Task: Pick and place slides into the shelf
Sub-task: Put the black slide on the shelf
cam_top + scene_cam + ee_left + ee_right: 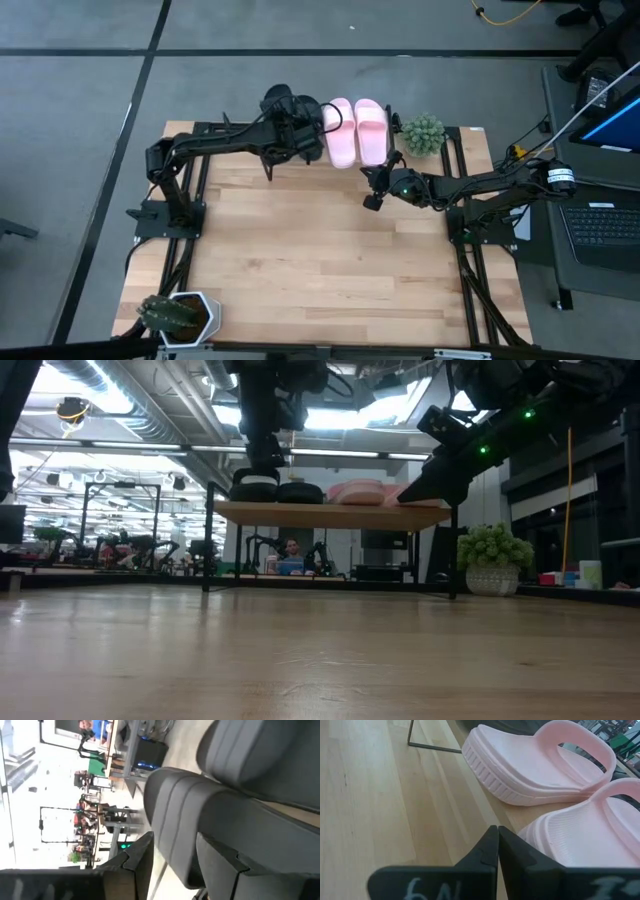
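Observation:
The shelf [330,513] stands at the table's far edge. On its top board lie two black slides [278,490] to the left and two pale pink slides [356,132] to the right. My left gripper [290,128] comes down over the left black slide [175,820], open, with one finger [132,865] on either side of it. My right gripper [497,832] is shut at the shelf's near edge, right before the heel of the right pink slide [580,835]. My left gripper's fingers stand on either side of the black slide; a gap shows beside one finger [132,865], and I cannot tell whether the other [225,870] touches. My right gripper's shut fingertips are beside the pink slide's heel [532,832]; I cannot tell whether they touch it.
A pale green plant [422,133] sits just right of the shelf. A cactus in a white pot [180,315] stands at the table's near left corner. A laptop [605,225] lies off the table's right side. Bare wood [320,260] stretches across the table's middle and near part.

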Motion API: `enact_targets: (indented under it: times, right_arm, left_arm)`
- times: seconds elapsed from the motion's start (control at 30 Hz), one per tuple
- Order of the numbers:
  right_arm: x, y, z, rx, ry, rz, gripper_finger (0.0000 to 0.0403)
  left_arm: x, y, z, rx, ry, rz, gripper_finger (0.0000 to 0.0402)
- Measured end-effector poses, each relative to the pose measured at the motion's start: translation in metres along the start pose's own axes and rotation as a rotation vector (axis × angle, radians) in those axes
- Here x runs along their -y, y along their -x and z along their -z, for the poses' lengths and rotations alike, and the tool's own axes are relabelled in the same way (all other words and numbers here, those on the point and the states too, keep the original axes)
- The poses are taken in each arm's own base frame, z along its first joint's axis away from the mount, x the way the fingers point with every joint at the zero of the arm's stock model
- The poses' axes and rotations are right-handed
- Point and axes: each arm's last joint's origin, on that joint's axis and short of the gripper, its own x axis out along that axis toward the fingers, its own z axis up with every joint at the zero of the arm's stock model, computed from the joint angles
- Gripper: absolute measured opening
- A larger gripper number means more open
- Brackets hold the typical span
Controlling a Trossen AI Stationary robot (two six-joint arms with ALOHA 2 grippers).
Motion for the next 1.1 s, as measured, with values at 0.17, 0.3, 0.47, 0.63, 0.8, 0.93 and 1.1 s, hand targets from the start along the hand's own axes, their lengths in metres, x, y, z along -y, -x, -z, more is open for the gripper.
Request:
enact_targets:
  times: [0.17, 0.3, 0.47, 0.63, 0.8, 0.93, 1.1]
  right_arm:
    - [0.000, 0.000, 0.000, 0.000, 0.000, 0.000, 0.0014]
    - [0.000, 0.000, 0.000, 0.000, 0.000, 0.000, 0.0014]
    - [0.000, 0.000, 0.000, 0.000, 0.000, 0.000, 0.0014]
    - [0.000, 0.000, 0.000, 0.000, 0.000, 0.000, 0.0014]
    - [0.000, 0.000, 0.000, 0.000, 0.000, 0.000, 0.0014]
    - [0.000, 0.000, 0.000, 0.000, 0.000, 0.000, 0.0014]
    - [0.000, 0.000, 0.000, 0.000, 0.000, 0.000, 0.0014]
  left_arm:
    - [0.000, 0.009, 0.000, 0.023, -0.008, 0.006, 0.0141]
    - [-0.003, 0.017, 0.002, 0.044, -0.014, 0.020, 0.0141]
    - [-0.006, 0.018, 0.003, 0.058, 0.005, 0.097, 0.0141]
    - [-0.009, 0.010, 0.004, 0.038, 0.022, 0.110, 0.0141]
    - [-0.013, 0.000, 0.005, 0.012, 0.040, 0.120, 0.0141]
    - [-0.016, -0.007, 0.006, -0.007, 0.050, 0.114, 0.0141]
    - [-0.019, -0.013, 0.007, -0.021, 0.062, 0.109, 0.0141]
